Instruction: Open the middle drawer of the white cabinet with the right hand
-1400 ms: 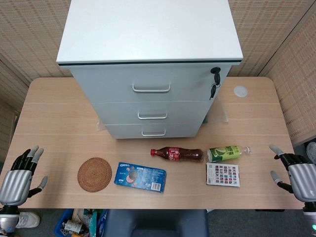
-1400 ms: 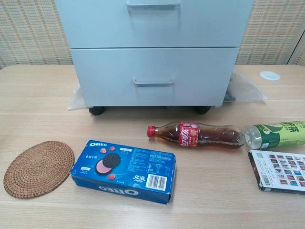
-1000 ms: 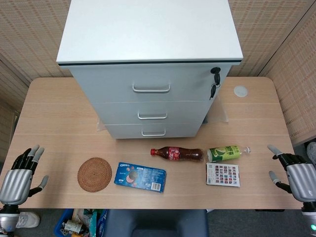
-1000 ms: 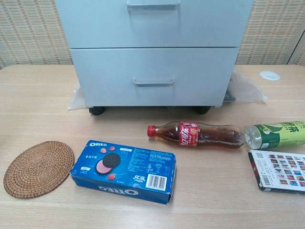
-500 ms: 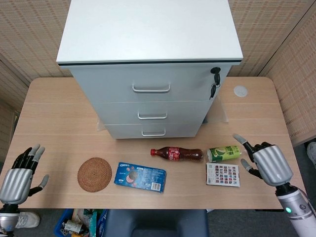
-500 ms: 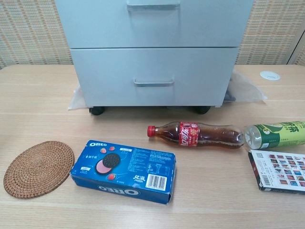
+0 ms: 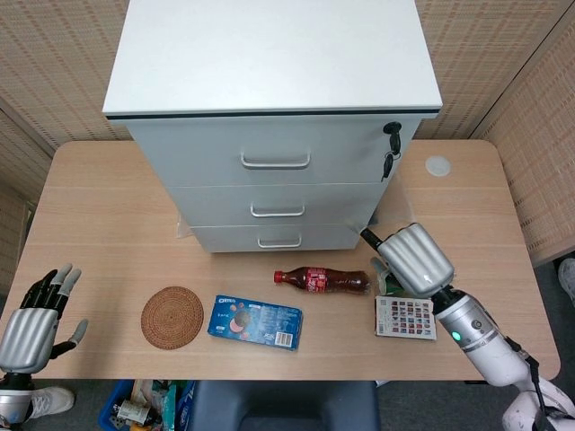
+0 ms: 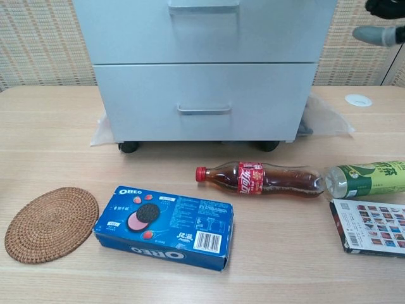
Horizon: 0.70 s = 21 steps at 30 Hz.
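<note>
Right hand (image 7: 413, 259) now nearer cabinet (image 7: 278, 171)

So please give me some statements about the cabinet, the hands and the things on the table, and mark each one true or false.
1. All three drawers of the white cabinet are closed. True.
2. The right hand grips the handle of the middle drawer. False: it is off to the right of the cabinet's front, holding nothing.
3. The red-capped cola bottle lies on its side on the wooden table. True.
4. The blue Oreo cookie box sits on the round woven coaster. False: the box lies beside the coaster, on its right.
5. The left hand holds the green bottle. False: it is empty, at the table's near left corner, fingers spread.
</note>
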Available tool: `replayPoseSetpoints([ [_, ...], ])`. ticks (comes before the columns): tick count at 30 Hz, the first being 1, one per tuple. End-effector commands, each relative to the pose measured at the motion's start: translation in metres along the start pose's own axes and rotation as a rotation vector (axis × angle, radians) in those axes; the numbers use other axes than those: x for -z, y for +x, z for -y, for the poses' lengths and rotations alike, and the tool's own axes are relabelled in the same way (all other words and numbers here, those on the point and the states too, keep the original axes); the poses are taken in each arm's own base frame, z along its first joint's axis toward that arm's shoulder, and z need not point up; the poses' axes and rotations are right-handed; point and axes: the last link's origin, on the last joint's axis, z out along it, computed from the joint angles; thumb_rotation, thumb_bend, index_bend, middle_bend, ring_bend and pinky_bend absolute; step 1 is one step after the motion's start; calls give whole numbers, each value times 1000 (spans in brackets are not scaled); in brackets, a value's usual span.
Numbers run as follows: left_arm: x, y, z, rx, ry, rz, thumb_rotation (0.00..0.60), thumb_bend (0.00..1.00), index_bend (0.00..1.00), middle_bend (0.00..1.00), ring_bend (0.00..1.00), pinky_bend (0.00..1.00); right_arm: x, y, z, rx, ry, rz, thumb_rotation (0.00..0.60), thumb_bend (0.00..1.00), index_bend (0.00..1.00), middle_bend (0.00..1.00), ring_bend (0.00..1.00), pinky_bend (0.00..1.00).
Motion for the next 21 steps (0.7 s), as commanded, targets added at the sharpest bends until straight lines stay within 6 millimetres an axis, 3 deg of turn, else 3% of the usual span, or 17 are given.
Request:
replayPoseSetpoints([
  [1, 0, -1, 0, 1, 0, 3, 600, 339, 19, 0, 20, 125, -22, 9, 17, 3, 36, 10, 600, 389, 165, 887, 885, 858],
  [11, 1, -3, 2, -1, -1, 15, 600, 339, 19, 0, 21, 125, -52, 13, 38, 16, 60, 46, 600, 389, 165, 887, 885, 859],
  [21, 2, -4, 4, 4, 1, 16, 600, 339, 19, 0, 21, 125, -68, 14, 50, 29, 65, 63, 600, 389, 166, 888, 885, 859],
])
